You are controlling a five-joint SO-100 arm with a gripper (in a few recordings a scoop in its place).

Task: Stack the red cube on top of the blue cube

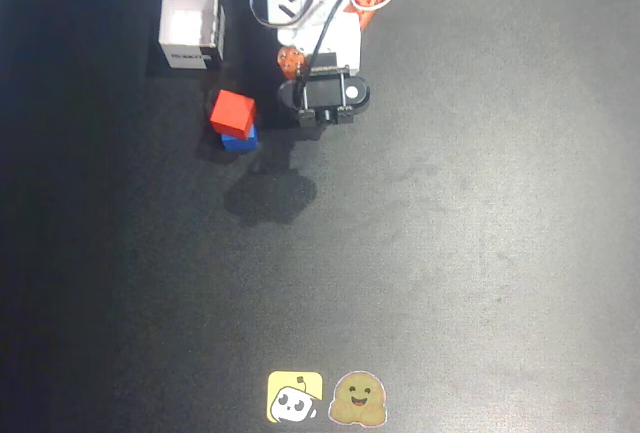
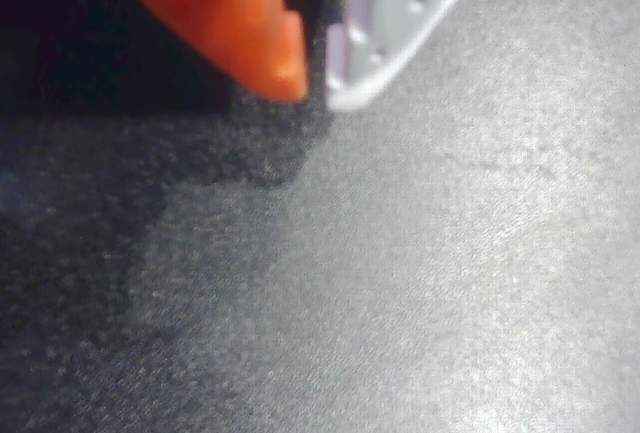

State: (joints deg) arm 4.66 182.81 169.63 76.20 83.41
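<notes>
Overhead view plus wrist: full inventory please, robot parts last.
Small matte red cube: 1, red, on top of the blue cube, upper left of centre.
Small matte blue cube: 1, blue, under the red cube.
Open white box: 1, white, upper left, apart from the stack.
Stickers: 2, yellow and tan, bottom edge of the black table mat.
Arm: 1, white and orange, top centre.
Hand: 1, orange and white fingers, nearly together, holding nothing.

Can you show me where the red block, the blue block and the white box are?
red cube [image 1: 232, 110]: overhead view, its top face.
blue cube [image 1: 240, 140]: overhead view, visible edge under the red one.
white box [image 1: 189, 55]: overhead view, front wall.
</notes>
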